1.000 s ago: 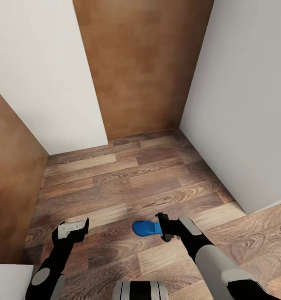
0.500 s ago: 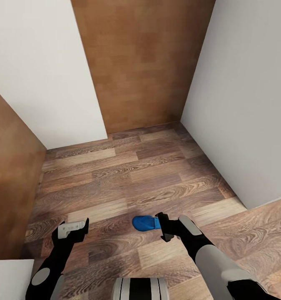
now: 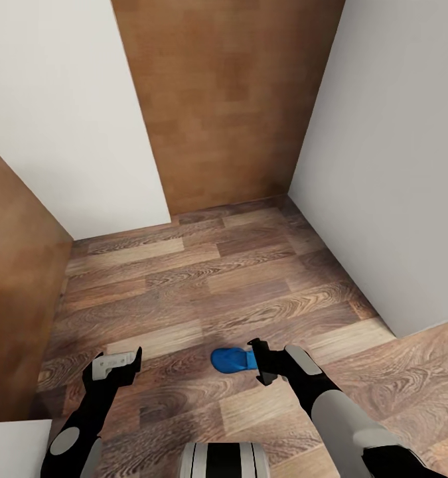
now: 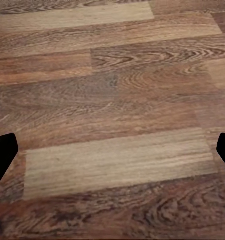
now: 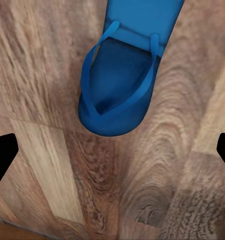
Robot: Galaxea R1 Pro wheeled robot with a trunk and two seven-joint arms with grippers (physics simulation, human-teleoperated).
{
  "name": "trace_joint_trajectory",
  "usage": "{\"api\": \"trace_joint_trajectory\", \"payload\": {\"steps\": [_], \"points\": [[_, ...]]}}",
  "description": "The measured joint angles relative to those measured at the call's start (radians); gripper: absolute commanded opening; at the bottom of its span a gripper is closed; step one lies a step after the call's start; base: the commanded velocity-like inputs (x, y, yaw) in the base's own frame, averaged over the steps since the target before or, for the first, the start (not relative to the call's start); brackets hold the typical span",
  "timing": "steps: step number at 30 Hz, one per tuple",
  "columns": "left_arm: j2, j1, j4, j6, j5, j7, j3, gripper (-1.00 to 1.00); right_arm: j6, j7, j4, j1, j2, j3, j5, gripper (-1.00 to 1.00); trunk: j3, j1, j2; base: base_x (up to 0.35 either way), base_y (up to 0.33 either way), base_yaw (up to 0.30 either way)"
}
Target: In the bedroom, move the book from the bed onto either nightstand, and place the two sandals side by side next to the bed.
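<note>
A bright blue sandal (image 3: 231, 360) sticks out from under the right gripper (image 3: 260, 362), low in the head view and a little right of centre, on the wood-plank floor (image 3: 204, 279). Its rounded toe end points toward the robot's left, and the other end is hidden behind the gripper. In the right wrist view the sandal (image 5: 120, 80) is seen from above: a flat, slim sole with a rounded toe, and two thin blue straps that run from the sides and meet in a V near the toe. The sole is a deeper blue between the straps and paler toward the heel. The right gripper's dark fingertips (image 5: 1, 157) show at the two far edges of that picture, spread wide, with the sandal lying on the floor beyond them; the jaws do not press on it.

The left gripper (image 3: 121, 365) hangs over the floor well apart from the sandal. Its fingertips (image 4: 2, 155) show far apart, with only planks between them.

Beyond the floor, white walls (image 3: 58, 113) stand on both sides of a brown wooden panel (image 3: 224, 99).
</note>
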Motion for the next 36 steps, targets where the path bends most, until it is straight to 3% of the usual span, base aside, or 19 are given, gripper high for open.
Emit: {"api": "trace_joint_trajectory", "payload": {"steps": [26,36], "points": [[0.000,0.001,0.000,-0.001,-0.001,-0.001,0.000,1.00,0.000,0.000,0.000,0.000,0.000,0.000,0.000,1.00,0.000,0.000,0.000,0.072,0.000,0.000],[0.000,0.001,0.000,-0.001,-0.001,0.001,0.000,1.00,0.000,0.000,0.000,0.000,0.000,0.000,0.000,1.00,-0.039,0.005,-0.002,0.000,0.000,0.000]]}}
